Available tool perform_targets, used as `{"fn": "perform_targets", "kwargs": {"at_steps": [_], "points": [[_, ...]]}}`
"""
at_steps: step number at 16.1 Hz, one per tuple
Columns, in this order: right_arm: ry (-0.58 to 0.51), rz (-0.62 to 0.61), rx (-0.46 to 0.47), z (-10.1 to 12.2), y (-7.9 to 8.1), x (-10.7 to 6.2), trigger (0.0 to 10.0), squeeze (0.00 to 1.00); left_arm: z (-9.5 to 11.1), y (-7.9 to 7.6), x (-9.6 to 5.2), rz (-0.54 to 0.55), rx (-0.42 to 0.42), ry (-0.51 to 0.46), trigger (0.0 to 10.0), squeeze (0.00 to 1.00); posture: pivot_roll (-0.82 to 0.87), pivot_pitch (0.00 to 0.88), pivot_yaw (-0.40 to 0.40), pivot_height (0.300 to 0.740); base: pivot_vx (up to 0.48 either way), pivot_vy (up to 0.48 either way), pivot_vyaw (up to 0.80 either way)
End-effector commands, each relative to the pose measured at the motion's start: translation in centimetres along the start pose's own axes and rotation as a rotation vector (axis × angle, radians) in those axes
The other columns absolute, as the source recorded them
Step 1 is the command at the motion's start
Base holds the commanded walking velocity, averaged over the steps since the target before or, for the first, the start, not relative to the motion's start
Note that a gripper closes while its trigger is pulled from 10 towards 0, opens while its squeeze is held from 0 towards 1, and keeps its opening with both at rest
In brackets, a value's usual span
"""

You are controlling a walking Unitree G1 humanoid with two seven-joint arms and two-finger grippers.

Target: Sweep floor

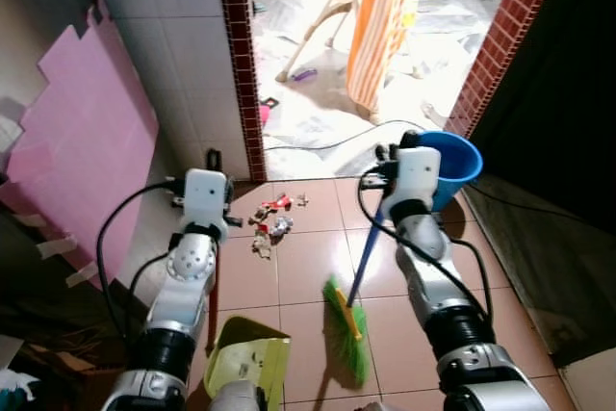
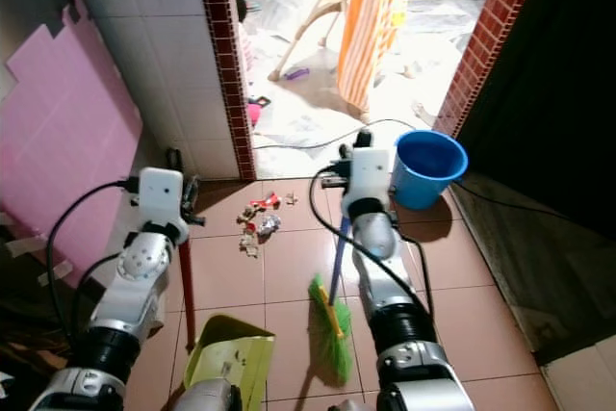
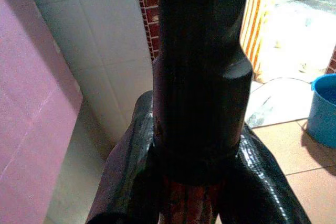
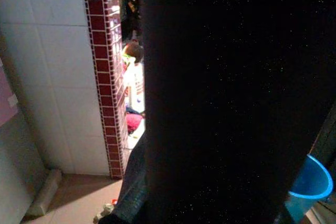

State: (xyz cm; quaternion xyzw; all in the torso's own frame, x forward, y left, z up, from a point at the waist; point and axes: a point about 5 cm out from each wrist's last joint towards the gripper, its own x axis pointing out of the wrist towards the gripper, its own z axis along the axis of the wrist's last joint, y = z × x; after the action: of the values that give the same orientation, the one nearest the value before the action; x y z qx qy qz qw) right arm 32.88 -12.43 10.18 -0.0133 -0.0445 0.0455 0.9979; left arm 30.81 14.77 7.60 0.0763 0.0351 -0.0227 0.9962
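We hold broom [image 1: 348, 322] and dustpan [image 1: 247, 361] near the litter [image 1: 269, 221].
Left gripper [image 3: 197, 182] jaws clamp the dustpan handle [image 3: 202, 72]; right gripper [image 1: 385, 163] jaws clamp the broom handle [image 1: 366, 255].

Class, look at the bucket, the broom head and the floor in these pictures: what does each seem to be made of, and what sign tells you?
Bucket: likely plastic, with a smooth, uniform blue wall and thin rim. Broom head: probably synthetic bristles, bright green and splayed, with a yellow band. Floor: glazed ceramic tile, reddish-brown squares with grout lines and a glossy sheen.
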Motion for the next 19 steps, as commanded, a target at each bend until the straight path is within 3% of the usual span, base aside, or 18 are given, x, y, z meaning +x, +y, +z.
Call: {"fn": "perform_targets", "kwargs": {"at_steps": [1,4,5,7,8,10,12,14,19], "points": [[0.018,-0.015,-0.034,-0.3,-0.7,-0.4,10.0,0.0,0.0,0.8,-0.3,0.03,0.023,-0.015,10.0,0.0,0.05,0.0,-0.029,0.74,0.0,0.0,0.0],[0.025,-0.024,-0.058,-0.5,-0.9,-1.0,10.0,0.0,-0.3,1.6,-1.4,0.053,0.071,-0.032,10.0,0.0,0.03,0.0,-0.005,0.74,0.0,0.0,0.0],[0.023,-0.025,-0.062,-0.4,-0.9,-1.0,10.0,0.0,-0.3,1.8,-1.6,0.057,0.058,-0.041,10.0,0.0,0.03,0.0,0.001,0.74,0.0,0.0,0.0],[0.011,-0.058,-0.056,0.0,-1.6,-0.8,10.0,0.0,-0.3,3.1,-1.9,0.21,-0.024,-0.058,10.0,0.0,0.01,0.0,0.02,0.74,0.0,0.0,0.0],[0.013,-0.062,-0.054,0.0,-1.7,-0.8,10.0,0.0,-0.3,3.2,-1.9,0.228,-0.036,-0.056,10.0,0.0,0.01,0.0,0.02,0.74,0.0,0.0,0.0],[0.028,-0.076,-0.037,-0.1,-2.0,-0.9,10.0,0.0,0.8,3.5,-1.0,0.29,-0.111,-0.085,10.0,0.0,0.01,0.0,-0.002,0.74,0.0,0.0,0.0],[0.023,-0.053,-0.047,0.1,-1.4,-0.8,10.0,0.0,2.6,3.7,0.5,0.304,-0.115,-0.14,10.0,0.0,0.0,0.0,-0.006,0.74,0.0,0.0,0.0],[0.016,-0.051,-0.048,0.3,-1.3,-0.8,10.0,0.0,3.2,3.9,0.8,0.322,-0.11,-0.159,10.0,0.0,0.01,0.0,-0.008,0.74,0.0,0.0,0.0],[0.025,-0.063,-0.046,0.2,-1.5,-1.1,10.0,0.0,-0.5,3.1,-0.7,0.277,-0.107,-0.027,10.0,0.0,0.0,0.0,0.001,0.74,0.0,0.0,0.0]]}}
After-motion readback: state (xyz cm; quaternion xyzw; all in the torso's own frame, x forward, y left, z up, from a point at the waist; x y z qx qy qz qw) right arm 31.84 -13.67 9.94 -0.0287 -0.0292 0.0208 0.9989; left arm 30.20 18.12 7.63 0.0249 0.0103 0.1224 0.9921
